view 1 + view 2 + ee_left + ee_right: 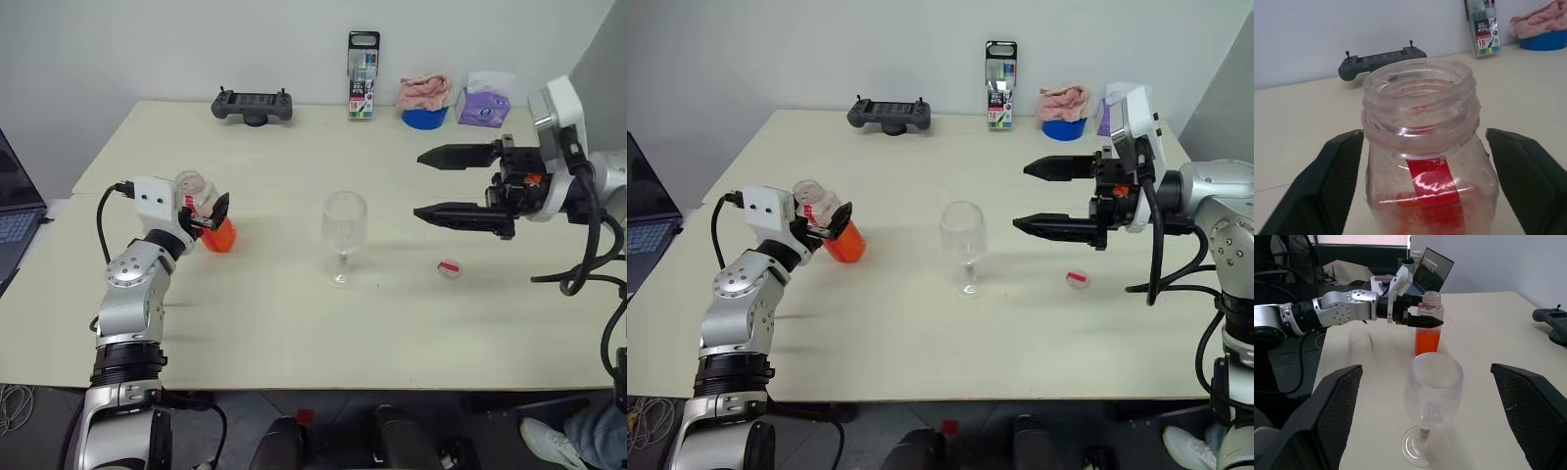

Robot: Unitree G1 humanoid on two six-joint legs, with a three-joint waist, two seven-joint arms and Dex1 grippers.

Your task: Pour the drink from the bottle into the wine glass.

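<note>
A pale cream table [294, 323] stands against a plain white wall [196, 44]. Along its far edge lie a dark game controller [253, 106], an upright pen pack [362, 75], a blue bowl [424, 117] holding a pink cloth [424, 92], and a purple tissue box [483, 106]. At the far left, 1 open laptop [12, 211] shows.

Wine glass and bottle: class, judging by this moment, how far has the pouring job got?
Done: the bottle is uncapped, and its cap lies on the table. In hand: the left gripper has its fingers either side of the bottle, not clearly clamped. Left: the drink is all in the bottle; the wine glass stands empty. The right gripper waits open.
</note>
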